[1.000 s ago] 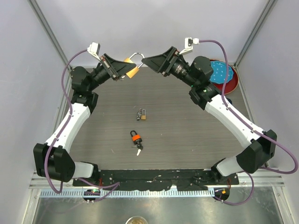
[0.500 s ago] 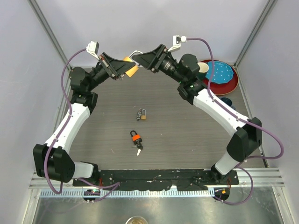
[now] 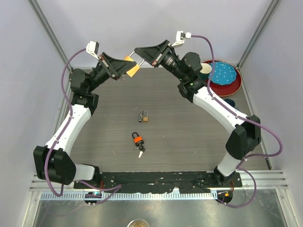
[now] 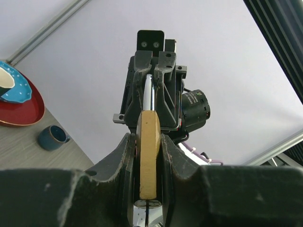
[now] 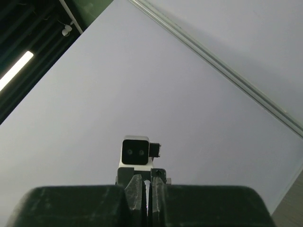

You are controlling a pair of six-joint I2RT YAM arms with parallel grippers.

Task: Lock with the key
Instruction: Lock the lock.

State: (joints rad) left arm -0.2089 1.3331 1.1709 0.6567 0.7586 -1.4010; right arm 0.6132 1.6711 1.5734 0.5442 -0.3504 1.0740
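While left end effector and right end effector clamp the padlock, two locks lie midtable.

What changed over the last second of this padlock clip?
The right gripper swung left and closed on the shackle of the padlock. The left gripper kept its hold on the brass body; the small brass lock and the orange lock on the table stayed put.

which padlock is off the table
The big brass padlock held up in the left gripper; the small padlock and orange-ringed padlock lie on the table.
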